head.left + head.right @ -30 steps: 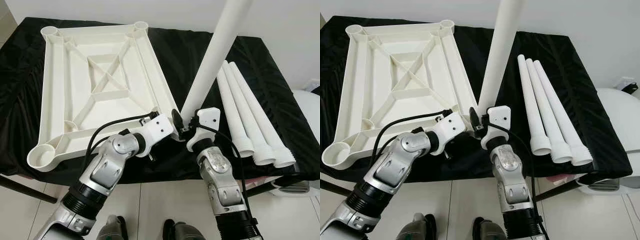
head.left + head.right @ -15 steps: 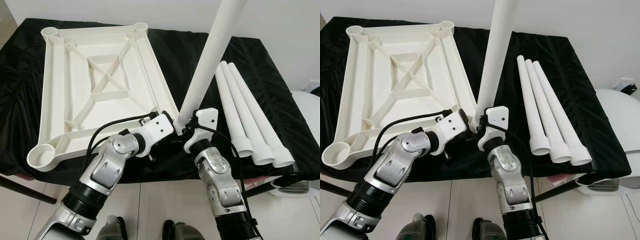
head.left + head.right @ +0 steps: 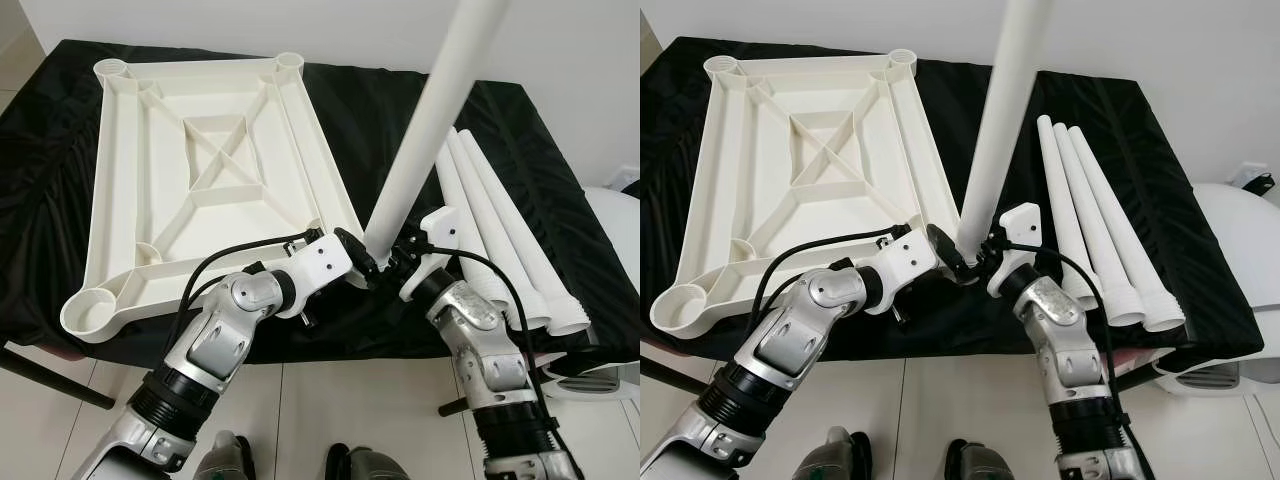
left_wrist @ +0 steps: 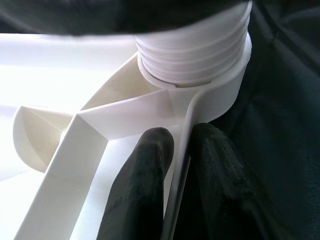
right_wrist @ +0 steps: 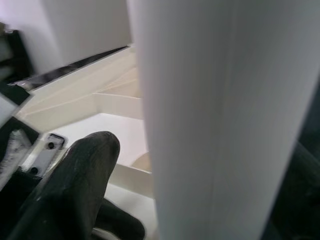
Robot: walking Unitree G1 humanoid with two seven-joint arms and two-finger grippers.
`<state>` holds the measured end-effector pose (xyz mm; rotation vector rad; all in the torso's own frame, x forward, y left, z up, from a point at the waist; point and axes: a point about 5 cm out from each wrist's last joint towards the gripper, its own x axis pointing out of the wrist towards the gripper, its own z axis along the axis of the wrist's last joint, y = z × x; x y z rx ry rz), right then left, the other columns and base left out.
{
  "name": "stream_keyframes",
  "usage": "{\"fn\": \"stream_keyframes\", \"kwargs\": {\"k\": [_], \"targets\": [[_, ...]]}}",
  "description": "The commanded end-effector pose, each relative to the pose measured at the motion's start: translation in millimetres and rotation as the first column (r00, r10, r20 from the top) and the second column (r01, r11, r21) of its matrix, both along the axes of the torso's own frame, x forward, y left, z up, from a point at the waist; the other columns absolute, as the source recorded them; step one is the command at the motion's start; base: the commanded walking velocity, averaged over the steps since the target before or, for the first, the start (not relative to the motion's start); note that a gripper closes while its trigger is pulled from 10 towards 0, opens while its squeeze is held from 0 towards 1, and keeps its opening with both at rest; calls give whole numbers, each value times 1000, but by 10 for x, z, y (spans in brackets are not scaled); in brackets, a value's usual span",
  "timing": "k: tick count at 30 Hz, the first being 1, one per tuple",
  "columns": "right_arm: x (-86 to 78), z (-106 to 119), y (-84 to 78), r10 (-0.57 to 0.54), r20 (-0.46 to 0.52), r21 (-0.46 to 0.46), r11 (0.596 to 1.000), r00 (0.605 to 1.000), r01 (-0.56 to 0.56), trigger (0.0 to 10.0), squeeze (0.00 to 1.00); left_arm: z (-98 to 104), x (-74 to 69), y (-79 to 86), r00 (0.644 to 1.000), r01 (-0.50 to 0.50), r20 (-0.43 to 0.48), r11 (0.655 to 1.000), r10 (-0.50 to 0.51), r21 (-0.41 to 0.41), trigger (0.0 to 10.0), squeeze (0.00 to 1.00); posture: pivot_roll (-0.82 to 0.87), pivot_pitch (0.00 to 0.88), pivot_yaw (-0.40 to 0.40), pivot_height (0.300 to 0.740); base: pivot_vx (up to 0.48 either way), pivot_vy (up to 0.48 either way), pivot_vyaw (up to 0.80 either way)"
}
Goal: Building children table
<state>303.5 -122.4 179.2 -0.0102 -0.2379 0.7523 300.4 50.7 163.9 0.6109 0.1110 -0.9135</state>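
At lower centre of the head view, your left pincer (image 3: 352,262) clamps the upturned white plastic tabletop (image 3: 200,170) rim, steadying its corner socket while your right pincer (image 3: 398,262) is open around the tall white plastic leg (image 3: 430,120) for screwing in.

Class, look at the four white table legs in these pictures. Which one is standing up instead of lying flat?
The leg between the right pincer's open fingers at the tabletop's near corner stands upright; the three other legs lie side by side on the black cloth.

Black pincer finger (image 5: 75,185) beside white leg (image 5: 220,115)
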Motion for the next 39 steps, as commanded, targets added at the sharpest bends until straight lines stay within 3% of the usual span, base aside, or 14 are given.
{"fn": "stream_keyframes", "kwargs": {"k": [1,11,13,23,30,31,33,34,39], "targets": [[20,-21,-75,48,2,-25,999,999,-48,10000,0,53,-24,-73,998,13,61,1000,-12,-11,10000,0,-60,71,-59,740,0,0,0],[161,-73,-237,159,-36,-89,983,987,-161,10000,0,54,-32,-74,998,20,61,1000,-19,-9,10000,0,-58,68,-53,740,0,0,0],[296,-87,-312,178,-55,-124,975,983,-183,10000,0,58,-30,-76,998,24,62,1000,-23,-7,10000,0,-56,69,-46,740,0,0,0],[455,-77,-391,208,-77,-185,958,975,-219,10000,0,54,-39,-74,998,27,59,1000,-27,-4,10000,0,-51,73,-40,740,0,0,0],[484,-88,-395,260,-89,-206,940,962,-273,10000,0,50,-44,-72,998,29,58,1000,-28,-1,10000,0,-50,74,-40,740,0,0,0],[481,-86,-393,277,-89,-203,935,957,-289,2824,0,50,-44,-72,998,28,58,1000,-28,-1,10000,0,-50,74,-40,740,0,0,0],[481,-86,-393,277,-89,-203,935,957,-289,2824,0,50,-44,-72,998,28,58,1000,-28,-1,10000,0,-50,74,-40,740,0,0,0],[478,-88,-393,291,-90,-198,932,952,-304,0,0,49,-44,-70,998,27,58,1000,-27,-1,10000,0,-51,74,-40,740,0,0,0],[465,-98,-399,306,-88,-189,929,948,-318,0,0,49,-45,-69,998,27,57,1000,-27,0,10000,0,-50,75,-39,740,0,0,0]]}}
